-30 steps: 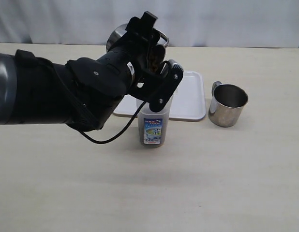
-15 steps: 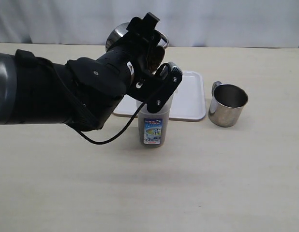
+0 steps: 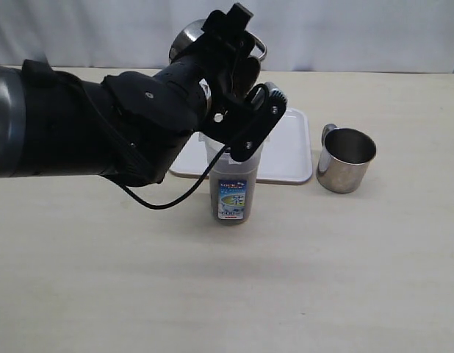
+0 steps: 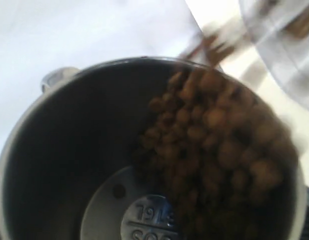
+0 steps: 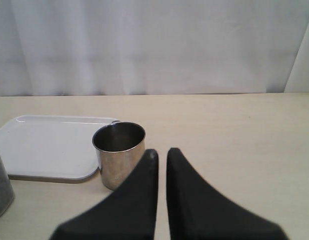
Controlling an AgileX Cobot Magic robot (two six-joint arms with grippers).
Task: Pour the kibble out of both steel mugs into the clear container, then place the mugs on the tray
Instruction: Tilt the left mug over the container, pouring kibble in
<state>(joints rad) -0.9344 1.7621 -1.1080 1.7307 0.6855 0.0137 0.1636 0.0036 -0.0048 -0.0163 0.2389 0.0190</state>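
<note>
Beige desk (image 3: pixel 359 279), white curtain (image 3: pixel 359 29) behind. Tray (image 3: pixel 289 158) toward far edge, container (image 3: pixel 234 184) just in front. My left gripper (image 3: pixel 245 73) pinches tilted mug (image 4: pixel 69 150) above container, kibble (image 4: pixel 214 140) at its lip. Second mug (image 3: pixel 346 158) right of tray. Right gripper (image 5: pixel 160 152) pressed together.

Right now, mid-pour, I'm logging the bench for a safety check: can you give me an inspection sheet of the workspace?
Surface: beige table, flat.
Job's things: tilted steel mug held above the clear container, kibble heaped at its lowered rim; second steel mug upright on the table beside the white tray, contents not visible; the tray's visible part is bare.
Clutter: nothing seen.
Grippers: left gripper shut on the tilted steel mug; right gripper nearly closed, holding nothing.
Cables: black cable loops under the left arm, next to the clear container.
Surroundings: white curtain behind the table.
</note>
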